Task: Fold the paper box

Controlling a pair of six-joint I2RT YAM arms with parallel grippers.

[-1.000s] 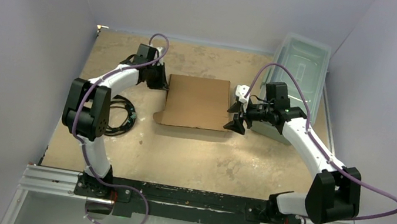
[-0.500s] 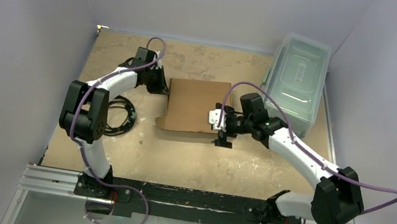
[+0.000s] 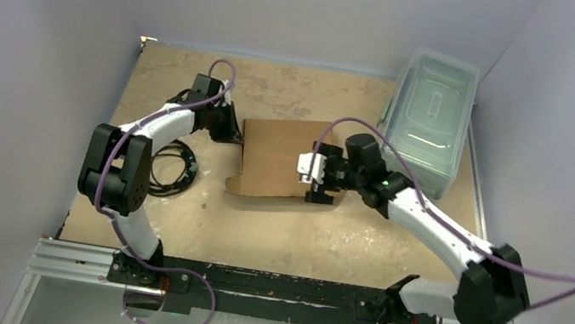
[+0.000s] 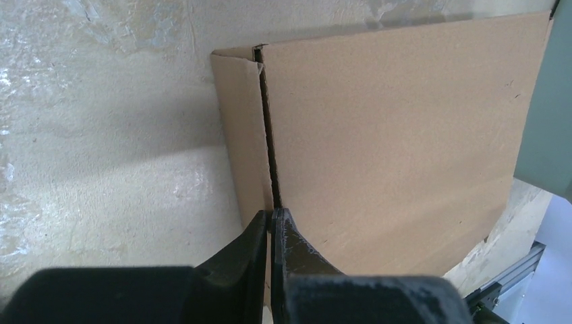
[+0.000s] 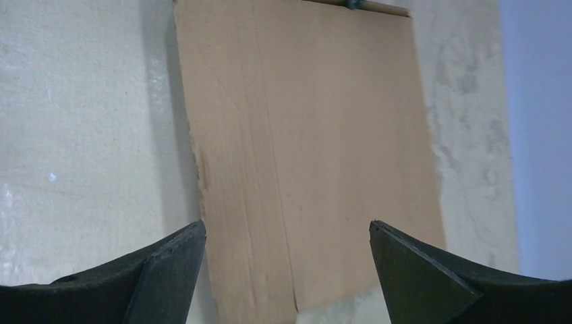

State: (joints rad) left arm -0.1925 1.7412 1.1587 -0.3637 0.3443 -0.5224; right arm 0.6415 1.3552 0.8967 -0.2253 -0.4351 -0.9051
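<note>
The top camera looks down from above and behind the arm bases, taking in the whole worktop (image 3: 282, 230). The wrist cameras sit close over the paper box (image 3: 276, 156), peering past the left claw (image 4: 271, 219) and right claw (image 5: 287, 233); all three views share its brown panel.

We see a tan, mottled surface (image 3: 274, 229), worn pale in patches, with a clear plastic lidded bin (image 3: 433, 115) at its far right corner, and plain lilac-grey walls (image 3: 308, 2) rise directly behind the bin, close beside it on the right, and along the side of the surface opposite it. Well across the surface from the bin, a loose coil of black cable (image 3: 171, 166) lies near the opposite edge. Along the edge nearest us, diagonally away from the bin, runs a silver metal rail (image 3: 281, 294), and we find the light soft and even, with only faint shadows.
</note>
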